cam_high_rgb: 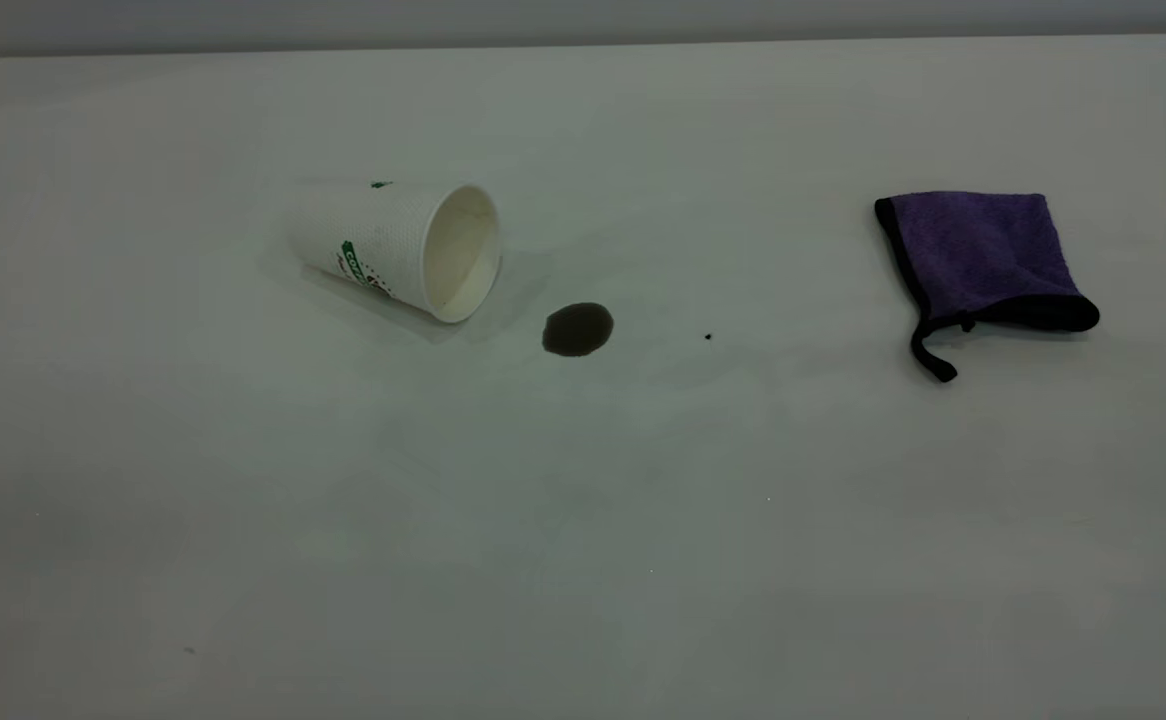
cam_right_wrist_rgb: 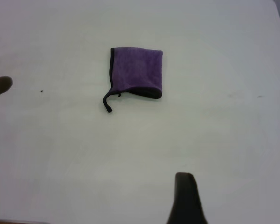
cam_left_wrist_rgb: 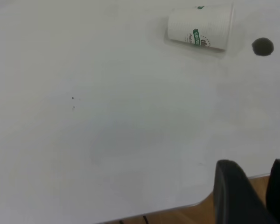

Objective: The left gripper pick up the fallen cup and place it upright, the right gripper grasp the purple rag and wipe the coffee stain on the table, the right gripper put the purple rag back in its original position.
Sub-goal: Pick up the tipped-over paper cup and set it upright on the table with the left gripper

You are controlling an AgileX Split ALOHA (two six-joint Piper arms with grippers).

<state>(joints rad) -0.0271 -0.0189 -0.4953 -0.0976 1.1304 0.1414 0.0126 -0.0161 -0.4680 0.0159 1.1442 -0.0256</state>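
White tabletop [cam_high_rgb: 583, 560] filled nearly the whole scene. Toward its far edge the cup [cam_high_rgb: 398, 248] lay on its side, mouth facing the coffee stain [cam_high_rgb: 577, 329] just beside it. Well apart, toward the right edge, lay the purple rag [cam_high_rgb: 978, 258], loop strap trailing. The left gripper [cam_left_wrist_rgb: 257, 196] hung at the near edge, fingers slightly parted. The right gripper [cam_right_wrist_rgb: 186, 198] hovered away from the rag; whether it was spread I cannot tell.
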